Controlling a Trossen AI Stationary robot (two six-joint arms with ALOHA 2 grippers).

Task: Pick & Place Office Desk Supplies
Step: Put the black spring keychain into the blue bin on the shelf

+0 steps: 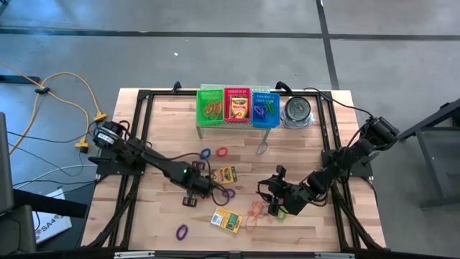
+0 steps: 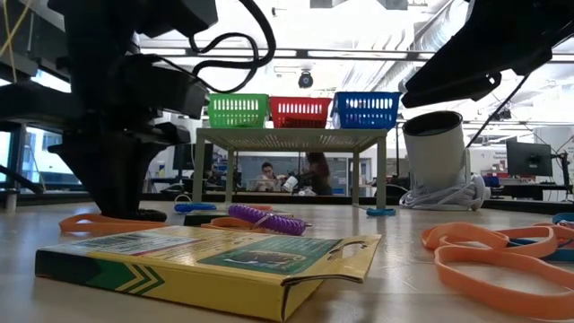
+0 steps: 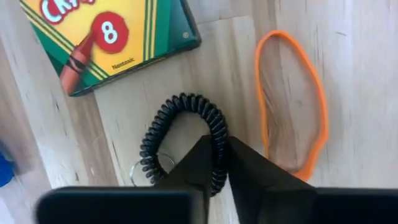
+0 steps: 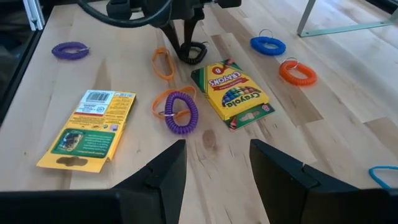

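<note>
Fingers of the left hand [image 3: 214, 163] are pinched on a black coiled band [image 3: 180, 140], which we see lying on the bench [image 3: 367, 74] beside an orange band [image 3: 292, 99] and a crayon box [image 3: 112, 37]. We see that arm stretched low toward the bench middle. The right hand [image 4: 214, 162] hovers half-open, grasping nothing, facing a purple coil [image 4: 181, 112] and another crayon box [image 4: 87, 129].

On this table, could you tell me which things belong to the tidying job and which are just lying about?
Job:
- crayon boxes
- black coil loop, pinched by the left gripper
- purple coil loop
- orange band

Lying about:
- metal tin
- cables
</note>
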